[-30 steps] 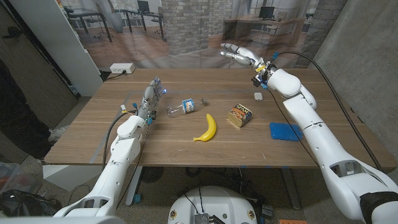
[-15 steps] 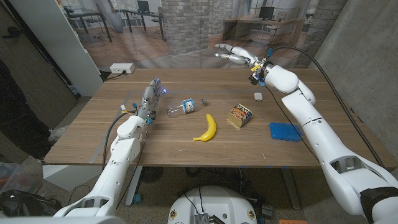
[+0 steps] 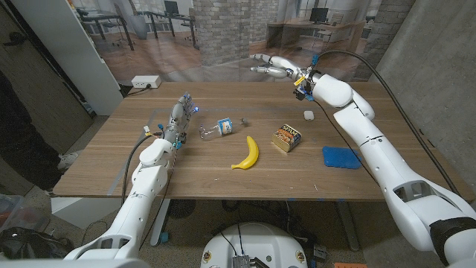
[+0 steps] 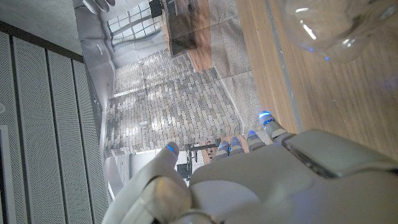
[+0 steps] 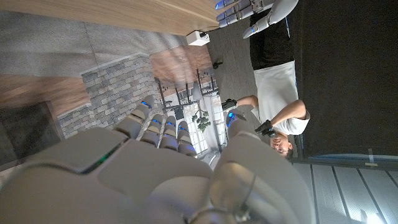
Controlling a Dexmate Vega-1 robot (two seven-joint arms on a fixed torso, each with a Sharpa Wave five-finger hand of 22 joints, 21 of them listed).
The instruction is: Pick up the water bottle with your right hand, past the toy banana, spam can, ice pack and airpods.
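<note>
My left hand (image 3: 181,113) is held above the wooden table (image 3: 111,152) near its left side, fingers straight and together, gripping nothing. Just right of it lies the clear plastic water bottle with a blue-and-white label (image 3: 222,127), on its side. Then the yellow toy banana (image 3: 248,153), the blue-and-yellow spam can (image 3: 285,138), the small white airpods case (image 3: 309,115) and the flat blue ice pack (image 3: 341,157). My right hand (image 3: 269,65) hangs above the far edge, fingers spread, empty, well apart from the bottle.
</note>
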